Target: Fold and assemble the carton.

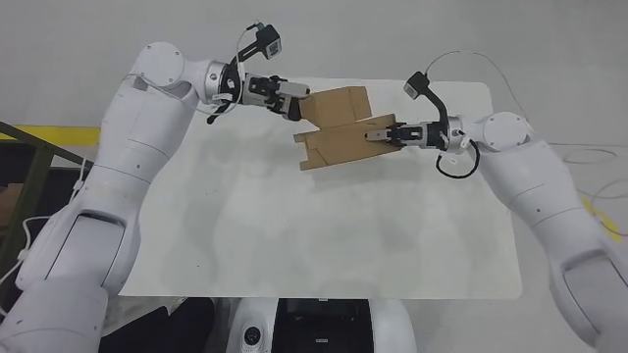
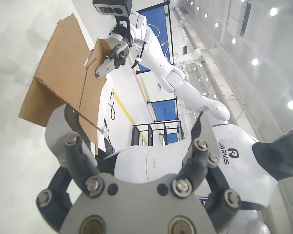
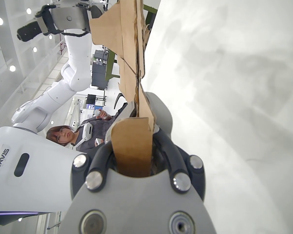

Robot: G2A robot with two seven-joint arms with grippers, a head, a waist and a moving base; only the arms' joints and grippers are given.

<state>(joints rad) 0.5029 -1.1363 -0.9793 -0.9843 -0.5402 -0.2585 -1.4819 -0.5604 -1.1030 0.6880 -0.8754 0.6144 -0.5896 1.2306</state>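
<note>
Above the table [image 1: 324, 230], right tool [image 1: 377, 136] grips carton [image 1: 339, 144].

The carton [image 1: 343, 127] hangs over the table's [image 1: 294, 245] far middle. The left gripper [image 1: 299, 98] is at its left end. The right gripper [image 1: 378, 135] is at its right end.

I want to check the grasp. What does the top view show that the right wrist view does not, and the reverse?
Top view: the whole white table, with the carton between the two arms. Right wrist view: a close look at the right gripper, its fingers shut on a carton flap. Both: the carton and the left gripper at its other end.
</note>
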